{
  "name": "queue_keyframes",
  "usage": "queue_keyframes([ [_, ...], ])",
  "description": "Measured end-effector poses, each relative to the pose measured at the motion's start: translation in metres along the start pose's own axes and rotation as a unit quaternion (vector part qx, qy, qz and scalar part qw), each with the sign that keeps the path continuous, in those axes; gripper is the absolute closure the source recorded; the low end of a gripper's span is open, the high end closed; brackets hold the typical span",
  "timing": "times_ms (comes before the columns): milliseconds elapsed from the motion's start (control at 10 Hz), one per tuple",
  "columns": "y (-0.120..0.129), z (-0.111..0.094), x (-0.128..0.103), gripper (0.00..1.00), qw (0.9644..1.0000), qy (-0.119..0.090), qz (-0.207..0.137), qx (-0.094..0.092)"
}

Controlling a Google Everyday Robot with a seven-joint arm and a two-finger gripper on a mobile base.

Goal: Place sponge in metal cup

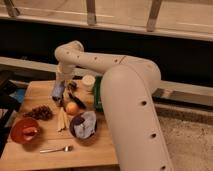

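My gripper (pixel 59 93) hangs from the white arm over the back left of the wooden table (pixel 100 150). It is shut on a blue sponge (pixel 57 91) and holds it well above the tabletop. A small dark metal cup (pixel 72 86) stands just right of the gripper, close to it. The sponge is beside the cup, not inside it.
A white cup (pixel 88 81) and a green object (pixel 97 94) stand at the back. An orange (pixel 72 107), a banana (pixel 62 119), grapes (pixel 40 112), a dark bowl with a cloth (pixel 84 125), a red bowl (pixel 24 131) and a fork (pixel 56 149) lie in front.
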Motion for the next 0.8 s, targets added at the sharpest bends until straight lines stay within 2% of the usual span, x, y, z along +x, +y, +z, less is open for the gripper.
queue_keyframes([
  [300,0.012,0.024,0.003,1.0,0.9995,0.025,-0.011,-0.013],
  [400,0.012,0.031,0.004,0.96,0.9993,0.033,-0.011,-0.016],
  [800,0.001,0.036,0.004,0.57,0.9989,0.043,0.0,-0.017],
])
